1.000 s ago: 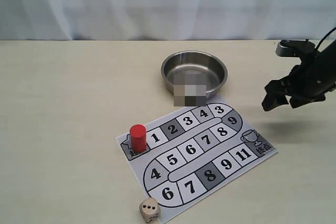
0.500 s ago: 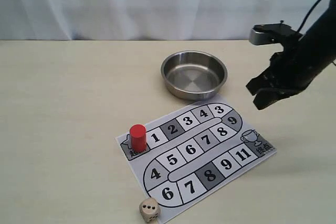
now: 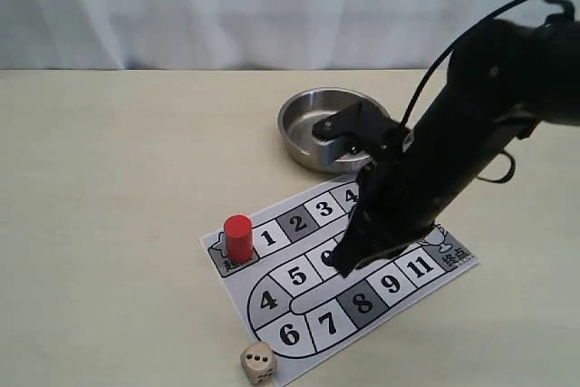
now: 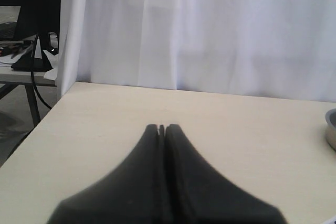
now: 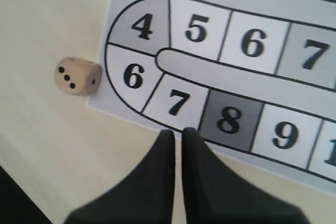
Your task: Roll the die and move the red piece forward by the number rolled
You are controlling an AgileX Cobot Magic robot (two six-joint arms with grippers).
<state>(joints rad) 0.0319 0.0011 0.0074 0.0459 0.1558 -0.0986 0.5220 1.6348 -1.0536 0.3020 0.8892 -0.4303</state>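
Observation:
The die [image 3: 258,362] lies on the table just off the near edge of the numbered board [image 3: 290,333]. It is also in the right wrist view [image 5: 77,76], beside square 6, with three pips on its upper face. The red piece [image 3: 238,237] stands upright on the start square at the board's left end. My right gripper [image 3: 344,265] hangs over the middle of the board [image 5: 252,43], its tips [image 5: 177,131] close together with nothing between them, well short of the die. My left gripper [image 4: 161,127] is shut and empty over bare table.
A steel bowl [image 3: 304,124] sits behind the board, partly covered by my right arm [image 3: 453,142]; its rim [image 4: 331,129] also shows in the left wrist view. A white curtain [image 3: 227,6] backs the table.
My right arm has swung in from the right side of the table, past the bowl, and down over the middle of the board. Die and red piece have not moved.

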